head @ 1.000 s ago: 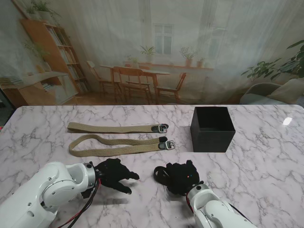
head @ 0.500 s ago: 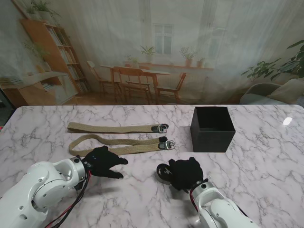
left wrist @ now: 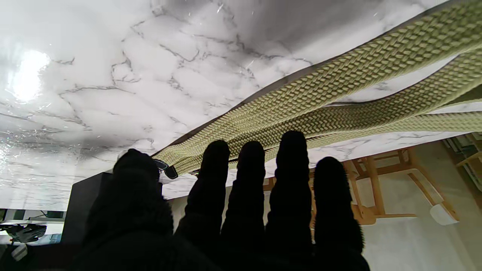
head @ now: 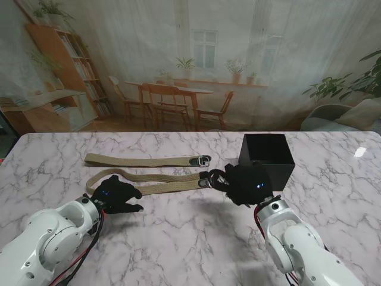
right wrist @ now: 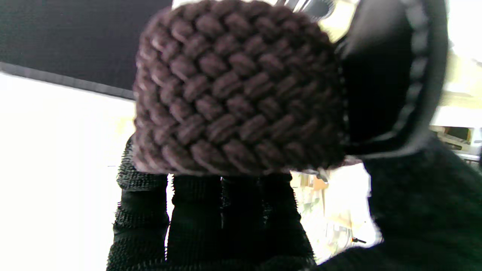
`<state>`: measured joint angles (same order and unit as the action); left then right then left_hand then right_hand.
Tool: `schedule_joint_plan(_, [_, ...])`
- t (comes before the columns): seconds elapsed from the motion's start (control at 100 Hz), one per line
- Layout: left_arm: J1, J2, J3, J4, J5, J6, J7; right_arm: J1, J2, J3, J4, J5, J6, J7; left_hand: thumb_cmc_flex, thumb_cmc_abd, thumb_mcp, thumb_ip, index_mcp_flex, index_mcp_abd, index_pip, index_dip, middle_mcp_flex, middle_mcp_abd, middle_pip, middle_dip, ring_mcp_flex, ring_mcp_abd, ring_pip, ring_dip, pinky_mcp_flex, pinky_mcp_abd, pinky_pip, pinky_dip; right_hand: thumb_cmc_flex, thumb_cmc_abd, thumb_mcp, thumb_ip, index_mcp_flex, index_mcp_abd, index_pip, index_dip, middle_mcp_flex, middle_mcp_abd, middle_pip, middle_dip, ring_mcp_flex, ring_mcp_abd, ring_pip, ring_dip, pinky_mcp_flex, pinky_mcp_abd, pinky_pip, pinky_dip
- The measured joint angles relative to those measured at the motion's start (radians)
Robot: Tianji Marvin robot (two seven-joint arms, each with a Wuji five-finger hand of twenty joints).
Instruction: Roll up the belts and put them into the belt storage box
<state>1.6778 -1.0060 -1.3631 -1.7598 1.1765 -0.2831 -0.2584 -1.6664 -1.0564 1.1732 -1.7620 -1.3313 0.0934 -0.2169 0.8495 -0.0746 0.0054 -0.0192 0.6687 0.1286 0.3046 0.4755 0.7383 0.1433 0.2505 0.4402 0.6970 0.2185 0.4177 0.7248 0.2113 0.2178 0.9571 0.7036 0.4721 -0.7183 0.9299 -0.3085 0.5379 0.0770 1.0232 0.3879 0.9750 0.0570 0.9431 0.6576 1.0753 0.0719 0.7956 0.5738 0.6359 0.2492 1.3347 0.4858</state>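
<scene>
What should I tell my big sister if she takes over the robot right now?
Right hand: shut on a rolled dark belt, held up just in front of the black storage box, not yet inside.
Left hand: open, holding nothing, fingers by the looped end of the nearer tan belt.
Farther tan belt: lying flat and unrolled on the marble table.
Done: one dark belt rolled and picked up.
Left: drop that roll into the box, then roll both tan belts and put them in too.
</scene>
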Motion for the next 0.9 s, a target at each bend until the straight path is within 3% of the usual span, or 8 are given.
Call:
schedule_joint_plan(0.15, [0.005,0.000,-0.002,0.001,0.014,0.004,0.006,0.057,-0.003,0.060,-0.004,-0.027,-0.038,0.006,0.000,0.009,0.000,0.000,-0.001,-0.010,0.040,0.070,0.000,0.000,0.000,0.000,-0.013,0.000,-0.016,-0.018,-0.011,0.009,-0.023,-0.011,0.000,0.000,0.000,0.000,0.000,0.000,0.004,0.001,0.000,-0.001,-0.001,0.000,0.000,0.000,-0.001,0.000,0.000,0.000,0.000,0.000])
schedule_joint_plan(0.44, [0.019,-0.002,-0.019,0.000,0.043,0.007,0.018,0.179,0.014,0.135,0.020,-0.128,-0.113,0.034,-0.003,0.011,0.000,0.000,-0.001,-0.012,0.041,0.076,0.000,0.000,-0.001,0.000,-0.029,0.000,-0.034,-0.033,-0.017,0.011,-0.039,-0.023,0.024,-0.010,-0.034,-0.009,0.060,0.000,0.004,0.001,0.026,-0.004,-0.030,0.000,0.002,0.001,-0.009,0.002,0.001,-0.001,-0.004,0.000])
schedule_joint_plan(0.64, [0.026,-0.002,-0.028,0.000,0.051,0.012,0.027,0.314,0.039,0.123,0.162,-0.226,-0.137,0.039,-0.003,0.011,0.000,0.000,-0.001,-0.012,0.041,0.076,0.000,-0.001,-0.001,0.000,-0.030,0.000,-0.036,-0.034,-0.024,0.012,-0.050,-0.023,0.024,-0.011,-0.040,-0.009,0.100,-0.001,-0.025,0.001,0.042,-0.008,-0.057,0.000,0.016,0.001,-0.017,0.002,0.003,-0.020,-0.018,0.000])
schedule_joint_plan(0.9, [0.026,-0.002,-0.027,0.000,0.049,0.014,0.027,0.425,0.073,0.060,0.301,-0.250,-0.154,0.065,-0.003,0.011,0.000,0.000,-0.001,-0.012,0.041,0.076,0.000,-0.001,-0.001,0.000,-0.030,0.000,-0.037,-0.045,-0.024,0.012,-0.051,-0.024,0.024,-0.011,-0.041,-0.010,0.121,-0.001,-0.038,-0.004,0.052,-0.013,-0.093,0.000,0.018,-0.006,-0.061,0.002,0.005,-0.041,-0.036,-0.007])
